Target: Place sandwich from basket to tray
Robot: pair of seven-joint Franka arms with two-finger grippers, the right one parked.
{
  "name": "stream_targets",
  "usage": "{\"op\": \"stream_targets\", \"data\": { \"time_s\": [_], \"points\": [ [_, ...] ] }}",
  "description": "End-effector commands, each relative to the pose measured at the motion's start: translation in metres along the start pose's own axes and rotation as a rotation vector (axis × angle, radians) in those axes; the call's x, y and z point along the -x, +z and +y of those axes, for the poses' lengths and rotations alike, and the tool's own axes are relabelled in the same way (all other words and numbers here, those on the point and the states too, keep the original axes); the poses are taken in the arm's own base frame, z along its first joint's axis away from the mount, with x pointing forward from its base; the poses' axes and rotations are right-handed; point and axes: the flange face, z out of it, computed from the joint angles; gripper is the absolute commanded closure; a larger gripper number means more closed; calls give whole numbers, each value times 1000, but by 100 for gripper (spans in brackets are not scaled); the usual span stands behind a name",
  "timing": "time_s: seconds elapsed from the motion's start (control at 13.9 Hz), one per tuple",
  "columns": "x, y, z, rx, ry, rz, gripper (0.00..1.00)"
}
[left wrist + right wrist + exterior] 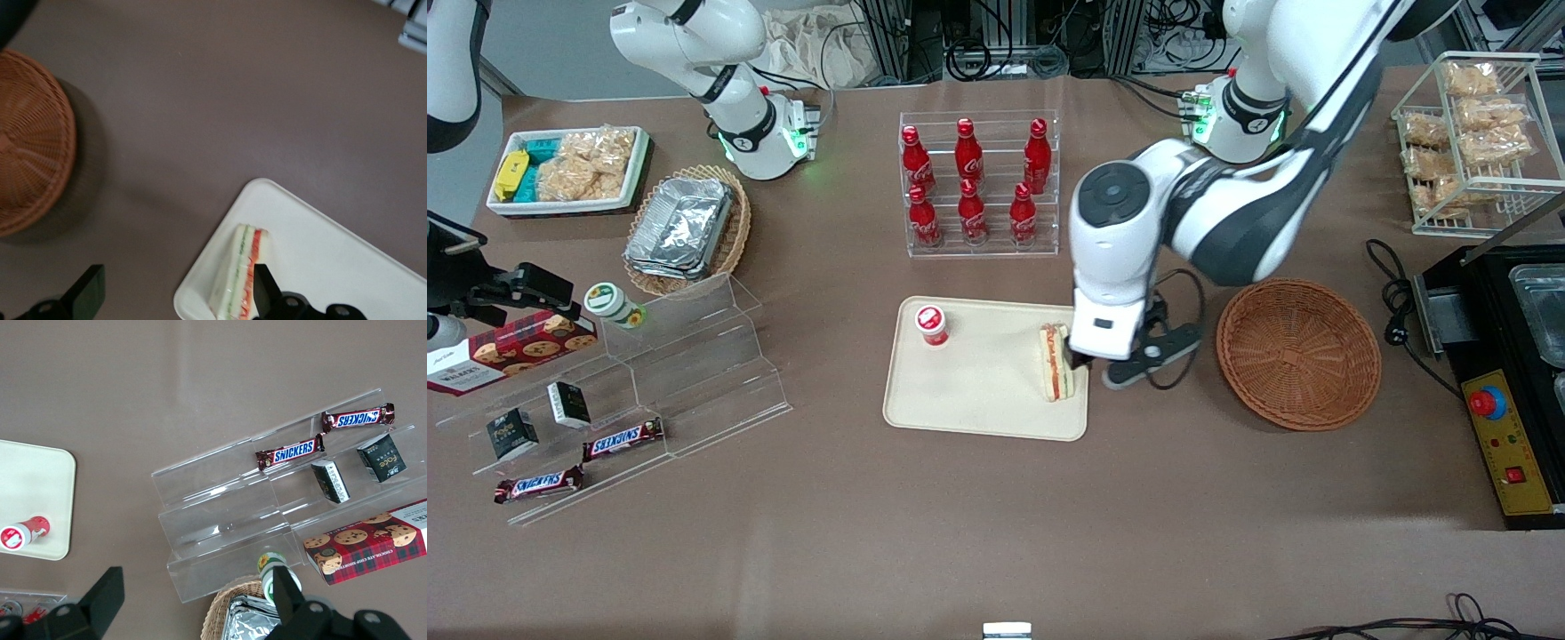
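The triangular wedge sandwich of pale bread with red and green filling (pixel 1055 362) lies on the flat cream-beige plastic tray (pixel 978 391), at the tray end toward the working arm. The tool (pixel 177 290) hangs well above it, released, fingers spread wide, one fingertip (pixel 262 281) over the sandwich's edge. The round reddish-brown wicker basket (pixel 1298 353) sits on the brown bench (pixel 996 516) beside the tray.

Even overhead light, soft shadows; the gripper (pixel 175 295) hangs blurred above the tray, the basket (pixel 30 143) casting shade.
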Motion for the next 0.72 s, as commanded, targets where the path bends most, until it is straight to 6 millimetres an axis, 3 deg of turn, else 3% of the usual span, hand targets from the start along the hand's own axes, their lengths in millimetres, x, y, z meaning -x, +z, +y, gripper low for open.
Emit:
{"op": "stream_targets", "data": {
  "time_s": [0.0, 0.14, 0.29, 0.65],
  "points": [
    [-22, -16, -40, -34, 34, -42, 0],
    [-48, -19, -67, -47, 60, -71, 0],
    [-58, -31, -86, -54, 154, -111, 0],
    [-125, -61, -187, -11, 251, -188, 0]
  ]
}}
